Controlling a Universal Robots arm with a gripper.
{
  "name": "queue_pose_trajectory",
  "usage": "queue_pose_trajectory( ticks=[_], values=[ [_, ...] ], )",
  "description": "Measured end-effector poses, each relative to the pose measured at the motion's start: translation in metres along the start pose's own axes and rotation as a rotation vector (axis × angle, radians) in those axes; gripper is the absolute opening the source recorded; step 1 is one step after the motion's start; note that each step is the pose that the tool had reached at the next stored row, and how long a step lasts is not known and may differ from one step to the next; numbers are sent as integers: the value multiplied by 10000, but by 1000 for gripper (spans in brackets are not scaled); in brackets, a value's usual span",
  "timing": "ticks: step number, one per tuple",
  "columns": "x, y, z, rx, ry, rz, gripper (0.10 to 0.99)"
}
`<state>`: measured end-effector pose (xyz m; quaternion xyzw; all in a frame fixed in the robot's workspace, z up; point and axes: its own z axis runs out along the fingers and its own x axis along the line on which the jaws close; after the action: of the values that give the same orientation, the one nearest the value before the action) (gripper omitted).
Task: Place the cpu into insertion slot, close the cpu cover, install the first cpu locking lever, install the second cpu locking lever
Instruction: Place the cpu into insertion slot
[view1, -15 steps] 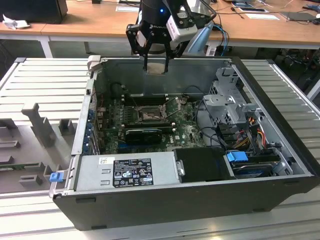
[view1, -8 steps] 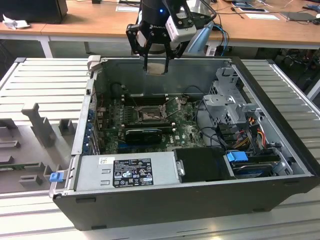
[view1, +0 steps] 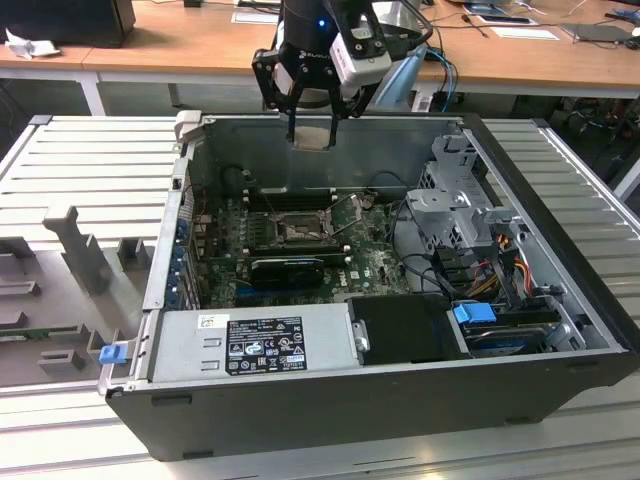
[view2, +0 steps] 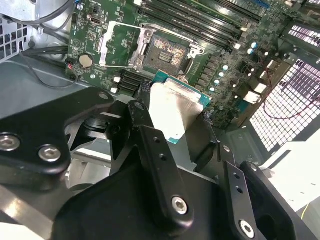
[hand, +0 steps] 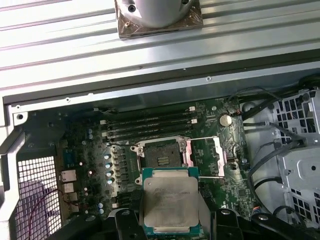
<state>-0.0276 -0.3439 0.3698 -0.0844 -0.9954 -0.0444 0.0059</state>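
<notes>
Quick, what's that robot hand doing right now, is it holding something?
Hand: closed on the cpu, holding it in the air over the computer case.

Exterior view: high, over whole case (view1: 400, 400); both wrist views: close above mobo (hand: 80, 137), share insertion slot (hand: 161, 157).

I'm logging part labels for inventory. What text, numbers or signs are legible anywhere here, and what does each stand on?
Nothing can be quoted; all the print is too small to read.
Black label on the power supply: lines of print and marks, unreadable.
White sticker beside it: unreadable.
The cpu, held in the gripper: no legible marking on its metal top.
</notes>
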Motion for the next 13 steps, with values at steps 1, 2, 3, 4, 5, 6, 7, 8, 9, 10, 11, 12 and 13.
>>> queue_pose_trajectory(
  ticks=[1,2,3,4,5,6,7,8,9,10,11,12,13],
  values=[
    [0,0,1,-2,-11,130,525],
    [0,0,1,-5,-23,264,525],
    [0,0,2,-7,-34,399,525],
    [0,0,2,-9,-46,521,525],
    [0,0,3,-11,-54,619,525],
    [0,-1,3,-12,-64,734,525],
    [0,-1,4,-15,-71,819,525],
    [0,-1,5,-18,-82,933,525],
    [0,-1,6,-19,-89,1017,525],
    [0,-1,6,-20,-98,1118,525],
    [0,-1,7,-22,-107,1221,525],
    [0,-1,7,-24,-113,1293,525],
    [0,-1,8,-26,-121,1377,525]
  ],
)
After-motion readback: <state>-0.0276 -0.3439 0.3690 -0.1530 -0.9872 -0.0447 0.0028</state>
